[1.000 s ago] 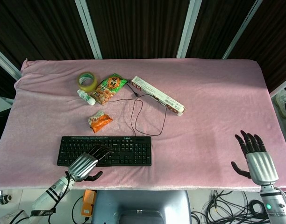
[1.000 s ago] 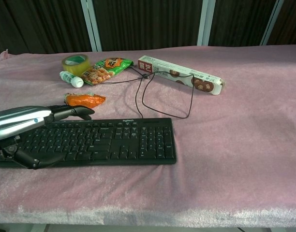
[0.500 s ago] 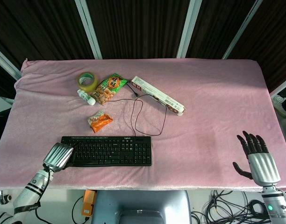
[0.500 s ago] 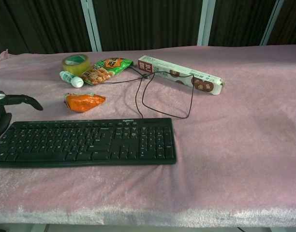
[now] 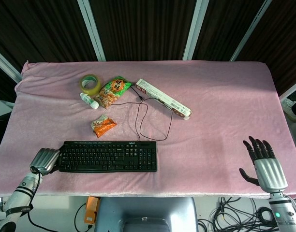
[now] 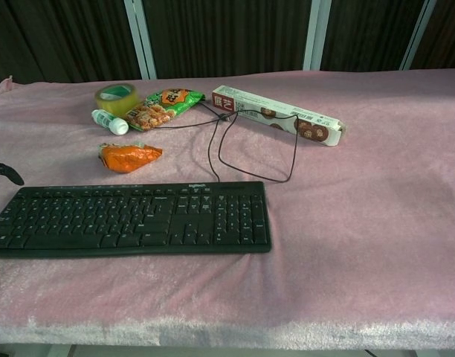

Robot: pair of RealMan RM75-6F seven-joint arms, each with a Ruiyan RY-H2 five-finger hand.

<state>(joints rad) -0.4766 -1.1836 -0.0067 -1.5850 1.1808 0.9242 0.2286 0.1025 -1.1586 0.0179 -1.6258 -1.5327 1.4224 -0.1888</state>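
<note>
Silver-backed, the left hand is sitting just beside the keyboard's left end on the pink surface, its fingers mostly hidden, so I cannot tell their state. Right hand is resting with fingers spread, holding nothing. Farther back, an orange packet is lying.

1. We see the keyboard spanning the near-left of the table; left hand sits just beside its left end, so no room there.
2. Cable loops btwn keyboard and biscuit box, a snag risk.
3. Far-left cluster: tape roll, small bottle, green snack bag, orange packet. Tight gaps.
4. Right half is bare cloth; right hand has free passage near the front-right edge.
</note>
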